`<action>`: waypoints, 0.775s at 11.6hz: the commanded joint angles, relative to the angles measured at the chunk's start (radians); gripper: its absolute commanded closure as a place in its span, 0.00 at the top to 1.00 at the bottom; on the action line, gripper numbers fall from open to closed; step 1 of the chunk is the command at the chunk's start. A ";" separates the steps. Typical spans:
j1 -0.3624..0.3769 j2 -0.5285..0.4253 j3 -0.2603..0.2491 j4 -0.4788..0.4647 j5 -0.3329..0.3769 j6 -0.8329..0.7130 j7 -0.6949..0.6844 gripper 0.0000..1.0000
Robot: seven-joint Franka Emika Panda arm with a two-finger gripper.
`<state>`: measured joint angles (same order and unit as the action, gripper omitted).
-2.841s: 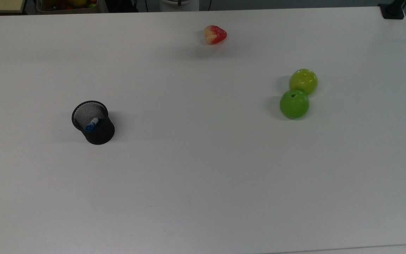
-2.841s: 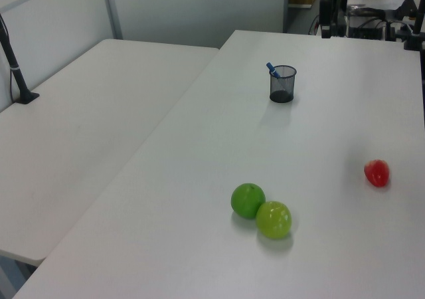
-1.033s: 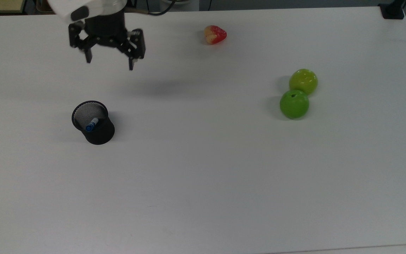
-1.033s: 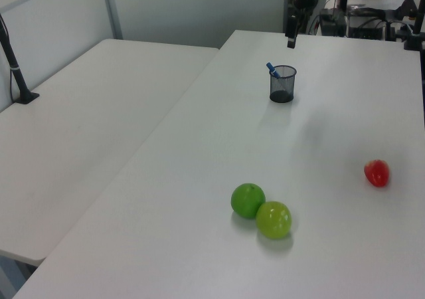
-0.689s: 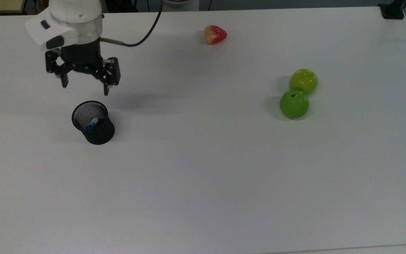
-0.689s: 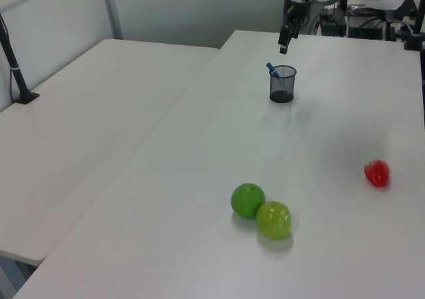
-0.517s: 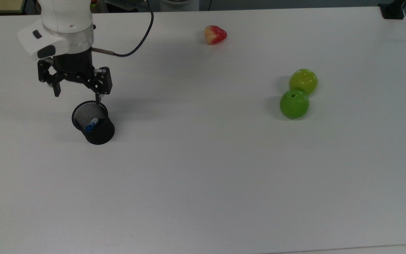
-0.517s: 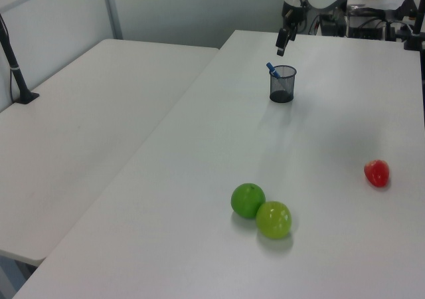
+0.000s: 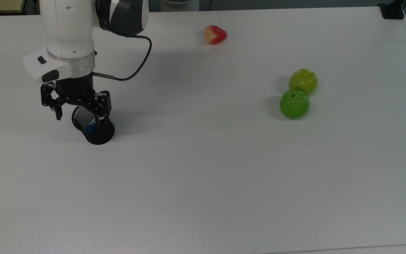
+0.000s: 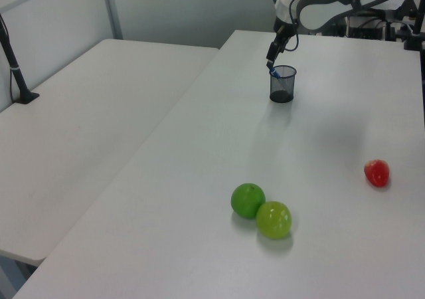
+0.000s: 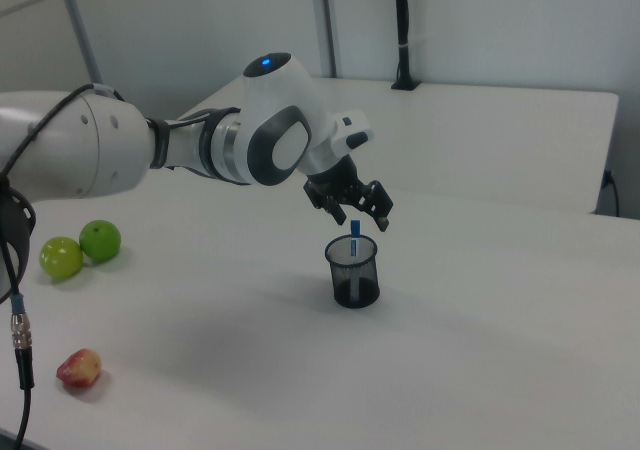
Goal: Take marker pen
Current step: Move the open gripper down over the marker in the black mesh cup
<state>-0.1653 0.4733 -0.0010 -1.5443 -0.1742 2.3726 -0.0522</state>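
Observation:
The marker pen (image 9: 90, 126) stands leaning in a black mesh cup (image 9: 99, 134), its blue cap poking above the rim. In the right view the marker pen (image 11: 354, 233) rises just over the cup (image 11: 353, 272). My gripper (image 9: 78, 119) hangs open right above the cup's mouth, one finger on each side of the pen's top, not touching it. In the right view the gripper (image 11: 361, 218) sits a little above the blue cap. In the left view the gripper (image 10: 271, 55) hovers over the cup (image 10: 282, 85) and pen (image 10: 272, 71).
Two green apples (image 9: 294, 103) (image 9: 303, 81) lie together at the top view's right. A red-and-yellow fruit (image 9: 215, 34) lies near the far edge. The white table (image 9: 203, 183) is broad, and a second table (image 10: 80, 126) adjoins it in the left view.
The arm came in from the table's far edge and moved over the cup, dropping toward it. The gripper stayed open. The pen and fruit have not moved.

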 commanded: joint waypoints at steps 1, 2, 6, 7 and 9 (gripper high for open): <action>0.004 0.013 0.004 0.012 0.010 0.033 -0.008 0.82; 0.006 0.019 0.004 0.012 0.010 0.033 -0.008 0.73; 0.009 0.019 0.010 0.006 0.008 0.033 -0.015 0.40; 0.009 0.019 0.010 0.006 0.008 0.031 -0.015 0.36; 0.009 0.019 0.010 0.006 0.010 0.031 -0.014 0.30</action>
<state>-0.1610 0.4893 0.0106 -1.5392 -0.1736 2.3892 -0.0522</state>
